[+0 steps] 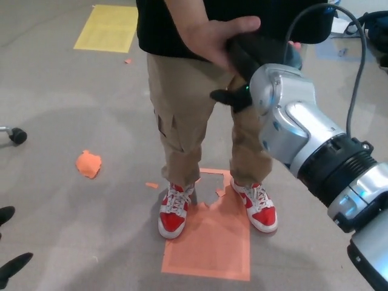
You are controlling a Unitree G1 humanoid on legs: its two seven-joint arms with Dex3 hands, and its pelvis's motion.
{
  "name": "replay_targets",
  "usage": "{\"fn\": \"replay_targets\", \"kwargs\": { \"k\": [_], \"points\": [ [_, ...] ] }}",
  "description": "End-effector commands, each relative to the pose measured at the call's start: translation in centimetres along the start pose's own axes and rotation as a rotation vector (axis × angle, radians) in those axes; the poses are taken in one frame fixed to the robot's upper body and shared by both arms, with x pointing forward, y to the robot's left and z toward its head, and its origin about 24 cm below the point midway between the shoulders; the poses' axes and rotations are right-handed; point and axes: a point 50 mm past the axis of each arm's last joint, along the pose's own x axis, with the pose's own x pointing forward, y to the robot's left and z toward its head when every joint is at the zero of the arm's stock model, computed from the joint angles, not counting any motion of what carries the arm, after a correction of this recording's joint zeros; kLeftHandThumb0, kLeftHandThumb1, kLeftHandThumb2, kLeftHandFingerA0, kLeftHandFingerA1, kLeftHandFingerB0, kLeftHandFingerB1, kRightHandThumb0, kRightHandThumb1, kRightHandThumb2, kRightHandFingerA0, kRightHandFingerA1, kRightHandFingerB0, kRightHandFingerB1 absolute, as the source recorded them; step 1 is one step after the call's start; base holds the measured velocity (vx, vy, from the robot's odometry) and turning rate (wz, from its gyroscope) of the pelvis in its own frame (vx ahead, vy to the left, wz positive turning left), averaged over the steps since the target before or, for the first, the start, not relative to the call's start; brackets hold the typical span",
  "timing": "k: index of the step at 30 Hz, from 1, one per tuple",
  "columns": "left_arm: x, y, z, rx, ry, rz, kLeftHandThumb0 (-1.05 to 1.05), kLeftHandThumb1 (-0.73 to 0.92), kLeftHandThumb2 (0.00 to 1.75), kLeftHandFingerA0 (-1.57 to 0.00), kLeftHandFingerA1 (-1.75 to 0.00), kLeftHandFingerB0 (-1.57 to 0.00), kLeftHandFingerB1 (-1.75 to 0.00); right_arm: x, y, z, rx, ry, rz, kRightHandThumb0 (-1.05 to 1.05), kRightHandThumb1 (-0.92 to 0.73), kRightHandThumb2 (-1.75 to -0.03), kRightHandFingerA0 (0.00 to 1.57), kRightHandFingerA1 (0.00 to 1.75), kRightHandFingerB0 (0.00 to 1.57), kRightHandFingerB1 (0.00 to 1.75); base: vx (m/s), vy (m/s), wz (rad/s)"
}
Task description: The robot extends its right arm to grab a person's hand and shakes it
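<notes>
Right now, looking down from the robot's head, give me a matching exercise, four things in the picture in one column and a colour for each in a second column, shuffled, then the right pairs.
Things:
1. person's sneakers
2. person's trousers
3. big floor patch under the feet
4. far floor sheet at top left

Colours:
A. yellow
B. red and white
C. orange
D. tan

Pairs: 1-B, 2-D, 3-C, 4-A
</notes>
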Motion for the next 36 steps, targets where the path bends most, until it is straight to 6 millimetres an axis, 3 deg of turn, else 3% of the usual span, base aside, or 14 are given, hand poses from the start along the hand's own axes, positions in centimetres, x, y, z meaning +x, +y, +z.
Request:
{"fn": "replay_targets", "kwargs": {
  "k": [1,14,18,19,22,23,25,26,27,28,33,34,35,36],
  "points": [
    [-0.2,0.9,0.2,0.008,-0.009,0.009,-0.44,0.58,0.68,-0.04,-0.2,-0.1,-0.28,0.1,3.4,-3.6,-0.016,0.028,-0.056,-0.17,-0.56,-0.57,0.87,0.64,0.8,0.56,0.0,0.0,0.0],
    [-0.3,1.1,0.3,0.034,-0.019,0.008,-0.48,0.67,0.62,-0.08,-0.25,-0.12,-0.26,0.2,3.6,-4.0,0.027,-0.001,-0.149,-0.18,-0.65,-0.59,0.89,0.87,0.76,0.6,0.0,0.0,0.0],
    [-0.1,1.3,0.4,0.032,-0.003,0.018,-0.3,0.56,1.04,-0.03,-0.49,0.0,-0.46,0.2,3.2,-4.2,0.037,-0.012,-0.18,-0.18,-0.69,-0.6,0.88,0.98,0.74,0.62,0.0,0.0,0.0],
    [-0.1,1.3,0.5,0.029,-0.005,0.019,-0.51,0.72,0.62,-0.26,-0.36,-0.15,-0.27,0.2,2.8,-4.0,0.051,-0.018,-0.194,-0.18,-0.7,-0.6,0.88,0.99,0.72,0.58,0.0,0.0,0.0],
    [-0.1,1.4,0.6,0.024,-0.012,0.019,-0.58,0.63,0.79,-0.21,-0.43,-0.11,-0.36,0.1,1.2,-3.3,0.071,-0.055,-0.267,-0.14,-0.68,-0.6,0.9,0.91,0.74,0.59,0.0,0.0,0.0],
    [-0.1,1.4,0.6,0.025,-0.015,0.016,-0.59,0.63,0.82,-0.25,-0.45,-0.11,-0.36,-0.2,0.0,-2.7,0.098,-0.094,-0.326,-0.12,-0.74,-0.63,0.82,1.35,0.75,0.84,0.0,0.0,0.0],
    [-0.1,1.4,0.7,0.028,-0.025,0.009,-0.57,0.64,0.83,-0.26,-0.46,-0.09,-0.36,-1.7,-3.7,-1.0,0.162,-0.213,-0.486,-0.09,-0.64,-0.6,0.83,1.3,0.77,0.79,0.0,0.0,0.0],
    [0.0,1.5,0.8,0.037,-0.03,0.01,-0.56,0.66,0.81,-0.22,-0.43,-0.1,-0.36,-2.7,-5.5,-0.2,0.209,-0.275,-0.541,-0.08,-0.66,-0.6,0.87,1.41,0.69,1.12,0.0,0.0,0.0],
    [0.0,1.5,0.9,0.043,-0.031,0.013,-0.56,0.66,0.81,-0.22,-0.43,-0.1,-0.36,-3.1,-6.2,0.1,0.236,-0.3,-0.556,-0.08,-0.66,-0.6,0.87,1.41,0.69,1.12,0.0,0.0,0.0],
    [0.1,1.5,1.0,0.061,-0.024,0.02,-0.55,0.69,0.78,-0.2,-0.4,-0.13,-0.35,-4.8,-8.9,1.3,0.441,-0.374,-0.567,-0.08,-0.7,-0.74,1.13,0.94,0.8,1.1,0.0,0.0,0.0],
    [0.0,1.4,0.7,0.069,-0.013,0.025,-0.46,0.77,0.64,-0.24,-0.34,-0.15,-0.27,-5.5,-10.9,0.9,0.577,-0.377,-0.543,-0.02,-0.63,-0.73,1.04,1.22,0.79,1.16,0.0,0.0,0.0],
    [-0.1,1.4,0.5,0.075,-0.002,0.025,-0.26,0.59,1.07,-0.09,-0.5,-0.06,-0.49,-4.8,-10.3,0.2,0.591,-0.338,-0.51,0.0,-0.63,-0.74,0.96,1.35,0.8,1.13,0.0,0.0,0.0],
    [-0.2,1.3,0.4,0.082,0.004,0.022,-0.26,0.59,1.07,-0.09,-0.5,-0.06,-0.49,-4.5,-9.8,-0.2,0.599,-0.314,-0.485,0.0,-0.63,-0.74,0.96,1.35,0.8,1.13,0.0,-0.008,0.06],
    [-0.3,1.3,0.3,0.083,0.004,0.02,-0.49,0.77,0.64,-0.24,-0.33,-0.16,-0.28,-3.8,-8.9,-0.9,0.664,-0.287,-0.419,-0.06,-0.63,-0.73,1.11,0.99,0.83,1.05,0.0,0.0,0.0]
  ]
}}
